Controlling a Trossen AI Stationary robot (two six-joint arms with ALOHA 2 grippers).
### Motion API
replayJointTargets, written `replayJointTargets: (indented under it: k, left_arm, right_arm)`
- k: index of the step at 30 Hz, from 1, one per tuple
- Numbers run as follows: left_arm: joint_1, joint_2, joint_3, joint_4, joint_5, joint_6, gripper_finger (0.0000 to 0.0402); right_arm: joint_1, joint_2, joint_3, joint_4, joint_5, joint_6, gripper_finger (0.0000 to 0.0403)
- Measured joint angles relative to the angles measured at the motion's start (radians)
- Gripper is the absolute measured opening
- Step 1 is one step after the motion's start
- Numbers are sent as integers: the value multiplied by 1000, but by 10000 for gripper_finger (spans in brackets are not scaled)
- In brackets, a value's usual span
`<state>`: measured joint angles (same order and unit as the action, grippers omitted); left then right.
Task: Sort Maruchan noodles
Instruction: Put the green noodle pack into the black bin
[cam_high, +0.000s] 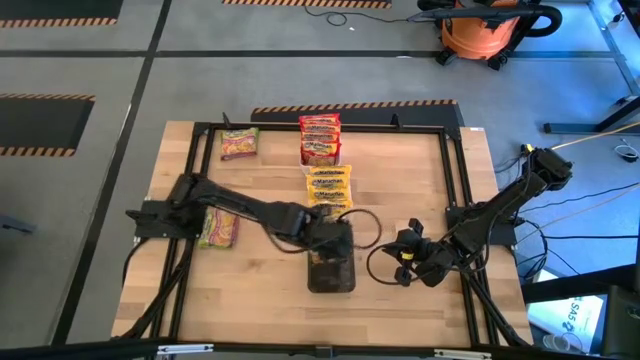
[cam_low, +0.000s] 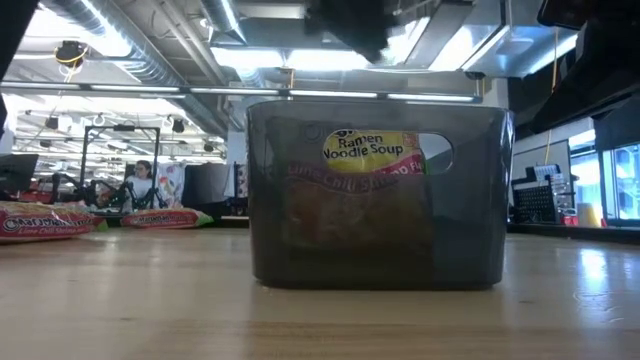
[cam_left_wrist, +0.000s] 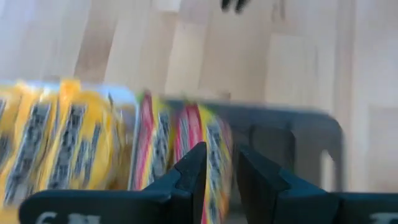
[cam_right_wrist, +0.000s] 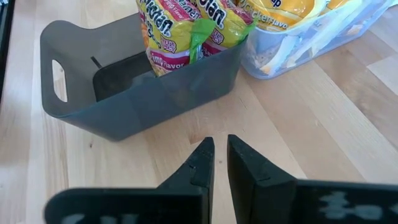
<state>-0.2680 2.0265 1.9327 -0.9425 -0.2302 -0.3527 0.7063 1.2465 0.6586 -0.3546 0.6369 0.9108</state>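
Observation:
Green-and-pink noodle packets (cam_right_wrist: 186, 31) stand on edge in a dark grey bin (cam_high: 332, 270), and one label shows through its wall (cam_low: 372, 150). My left gripper (cam_left_wrist: 221, 165) hovers over the bin (cam_low: 375, 200), open by a narrow gap, with the packets' top edges (cam_left_wrist: 211, 149) showing beyond its fingers. In the low view it ends above the packets. My right gripper (cam_right_wrist: 221, 149) waits low over the table to the bin's right (cam_high: 403, 252), its fingers nearly together. Two more green-and-pink packets lie flat on the table (cam_high: 240, 143) (cam_high: 220, 228).
A clear tray of yellow packets (cam_high: 328, 187) sits just beyond the bin (cam_right_wrist: 311, 25). Red packets (cam_high: 320, 140) lie in a tray farther back. A black frame (cam_high: 450, 170) borders the wooden table. A person (cam_low: 140, 180) sits in the room behind.

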Motion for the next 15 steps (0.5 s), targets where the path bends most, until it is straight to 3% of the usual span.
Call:
replayJointTargets:
  k: [5, 8, 15]
  left_arm:
    - [-106, -87, 0, -249, -92, -141, 76]
    - [-171, -154, -63, -345, -145, -297, 76]
    - [-270, -447, -470, -331, -170, -716, 76]
  right_arm:
    - [0, 0, 0, 3, -9, 0, 30]
    - [0, 9, 0, 4, -3, -5, 57]
    - [0, 53, 0, 14, 27, -29, 163]
